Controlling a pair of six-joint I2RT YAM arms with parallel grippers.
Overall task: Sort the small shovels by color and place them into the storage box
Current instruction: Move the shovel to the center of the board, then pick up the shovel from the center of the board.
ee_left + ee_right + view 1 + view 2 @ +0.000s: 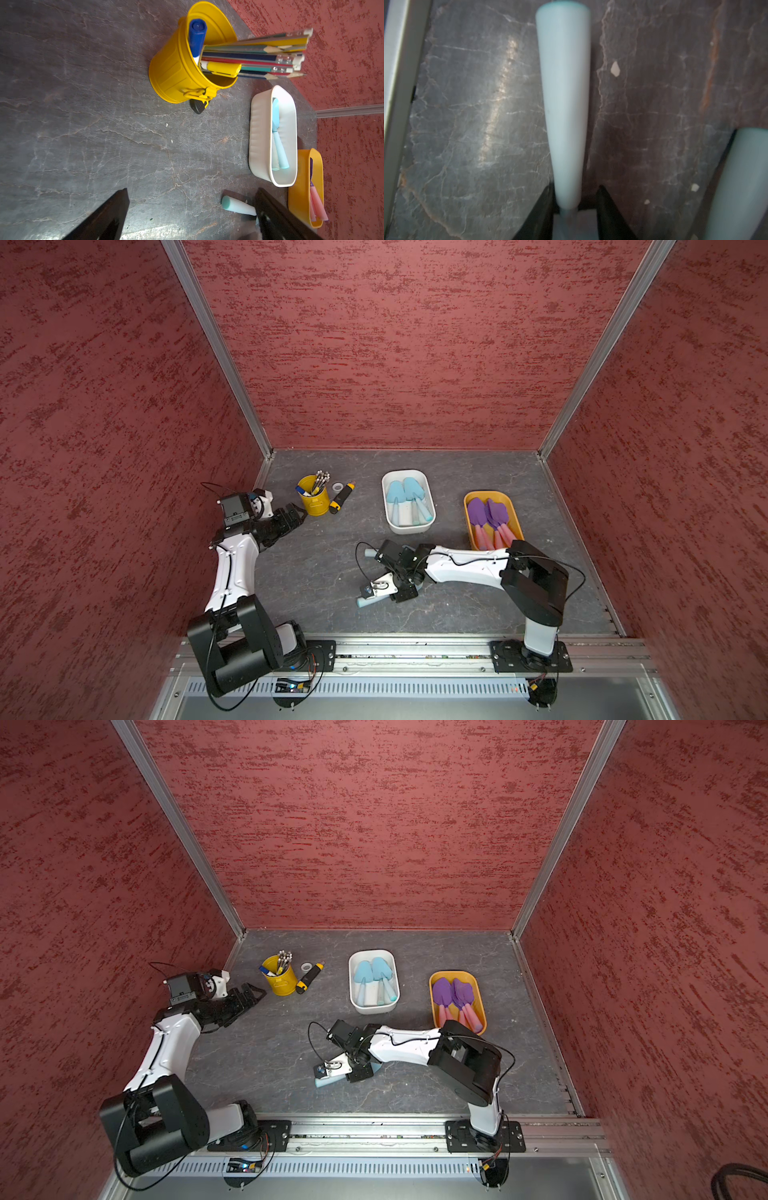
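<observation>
Black right fingers partly parted, straddling thin neck of light-blue shovel lying on surface; gap shows on one side, so no clamp judged. Neck likely chosen as the narrowest fit. Just beside, second blue shovel, loose. Beyond, white box holds blue shovels, yellow tray holds purple shovels: white box is destination. Outward, left fingers wide apart, empty, moving near pencil bucket.

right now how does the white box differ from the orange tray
The white box holds light blue shovels; the orange tray holds purple-bladed shovels with pink handles. The white box is in full view in both top views; the orange tray, farther to the robot's right, has its near end hidden behind the right arm. Both are oblong with rounded corners.
</observation>
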